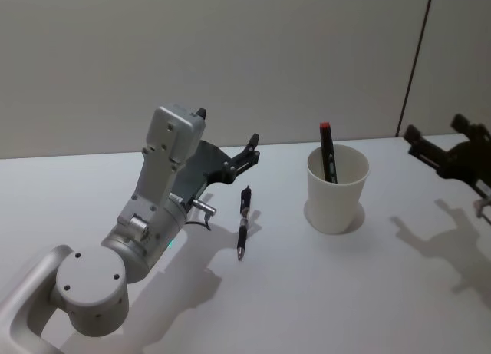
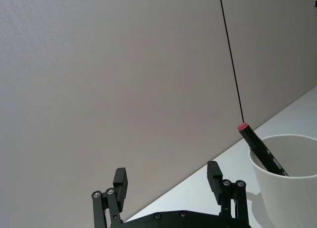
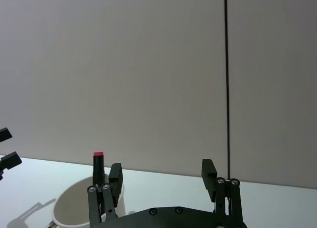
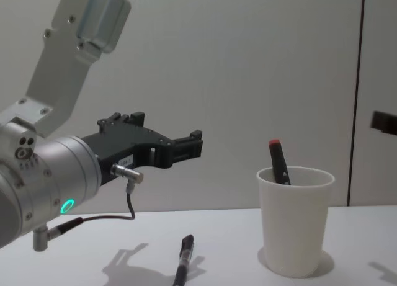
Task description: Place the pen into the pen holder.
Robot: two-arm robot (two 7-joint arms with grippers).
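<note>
A black pen (image 1: pixel 243 222) lies on the white table (image 1: pixel 368 292), also seen low in the chest view as the pen (image 4: pixel 184 258). To its right stands the pen holder (image 1: pixel 336 189), a white paper cup (image 4: pixel 294 221) with a black, red-capped marker (image 1: pixel 327 150) leaning inside. My left gripper (image 1: pixel 247 153) hovers open and empty above and just behind the pen, pointing toward the cup (image 2: pixel 287 178). Its fingers (image 2: pixel 120 183) are spread wide. My right gripper (image 1: pixel 437 131) hangs open and empty in the air to the right of the cup (image 3: pixel 74 208).
A plain wall with a dark vertical seam (image 1: pixel 414 62) runs behind the table. The left arm's bulky grey joints (image 1: pixel 92 281) fill the front left of the table. Bare table (image 1: pixel 268 308) lies in front of the pen and the cup.
</note>
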